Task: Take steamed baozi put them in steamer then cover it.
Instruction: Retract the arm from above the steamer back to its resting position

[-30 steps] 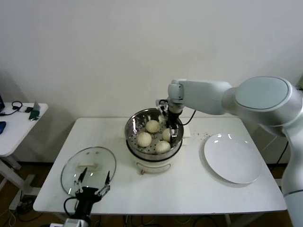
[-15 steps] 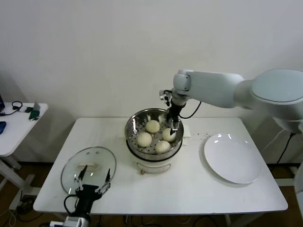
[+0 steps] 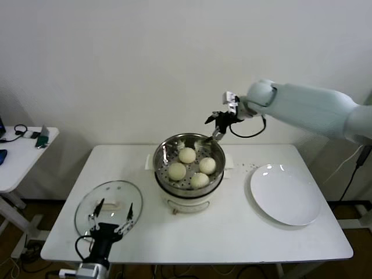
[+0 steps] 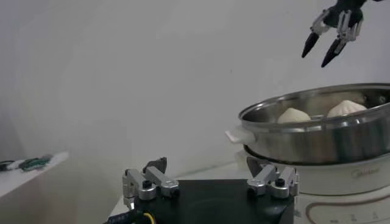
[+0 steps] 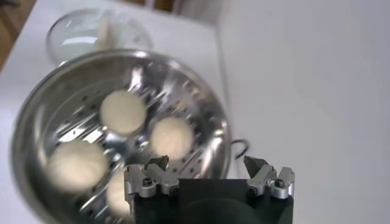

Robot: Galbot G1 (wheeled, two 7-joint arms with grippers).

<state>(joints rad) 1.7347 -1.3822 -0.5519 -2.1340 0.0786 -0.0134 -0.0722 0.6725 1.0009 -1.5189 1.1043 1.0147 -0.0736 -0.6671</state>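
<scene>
We note the right gripper point(image 3: 213, 129) with fingers apart and empty, above the steamer's point(image 3: 189, 152) far rim. Four steamed baozi point(image 3: 187, 155) sit inside the steamer. The left gripper point(image 3: 110, 214), fingers spread, hovers at the near edge of the cover point(image 3: 108, 203), which lies on the bench point(image 3: 232, 226) left of the steamer.

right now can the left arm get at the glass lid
Probably yes. The left gripper hangs open at the near edge of the cover, which lies flat on the table with nothing on it. The right gripper is off above the steamer.

Pale grey-white right arm point(image 3: 314, 107), black cable, black silver-linked pincer point(image 3: 216, 125).
</scene>
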